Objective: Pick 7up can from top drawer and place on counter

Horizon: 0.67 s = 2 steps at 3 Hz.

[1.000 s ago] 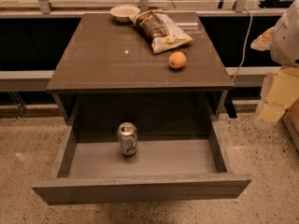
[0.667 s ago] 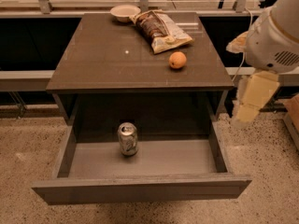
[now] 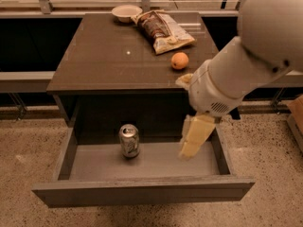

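The 7up can (image 3: 129, 140) stands upright on the floor of the open top drawer (image 3: 142, 191), left of the middle. The counter (image 3: 109, 56) is the dark glossy cabinet top above it. My gripper (image 3: 190, 146) hangs pale and cream-coloured from the big white arm (image 3: 246, 65). It points down over the right part of the drawer, above its floor. It is well to the right of the can and apart from it. It holds nothing that I can see.
On the counter's far side lie a white bowl (image 3: 127, 12) and a brown chip bag (image 3: 163, 30), with an orange (image 3: 179, 60) nearer the front right. Speckled floor (image 3: 28, 145) surrounds the cabinet. A metal rail runs behind it.
The arm has swung in from the right edge of the view and leftward, so the gripper now hangs over the drawer's right part. The can has not moved.
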### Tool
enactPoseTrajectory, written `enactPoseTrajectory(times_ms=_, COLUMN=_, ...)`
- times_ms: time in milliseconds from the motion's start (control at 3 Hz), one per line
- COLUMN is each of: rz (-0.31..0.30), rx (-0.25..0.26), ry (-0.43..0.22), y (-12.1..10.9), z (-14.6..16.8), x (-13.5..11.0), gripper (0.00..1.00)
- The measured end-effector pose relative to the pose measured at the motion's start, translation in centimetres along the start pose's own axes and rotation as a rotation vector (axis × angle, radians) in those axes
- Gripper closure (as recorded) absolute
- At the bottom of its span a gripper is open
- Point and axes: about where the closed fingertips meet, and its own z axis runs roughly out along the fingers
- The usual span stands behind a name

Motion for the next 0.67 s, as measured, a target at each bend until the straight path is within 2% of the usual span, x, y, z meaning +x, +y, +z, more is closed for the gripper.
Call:
enactPoseTrajectory(times_ms=333, rz=0.027, rx=0.005, ry=-0.049, y=1.1, z=5.9, x=0.6, gripper=0.00)
enactPoseTrajectory(times_ms=667, rz=0.031, rx=0.081, ry=-0.079, y=-0.5, z=6.6, x=0.0, gripper=0.00)
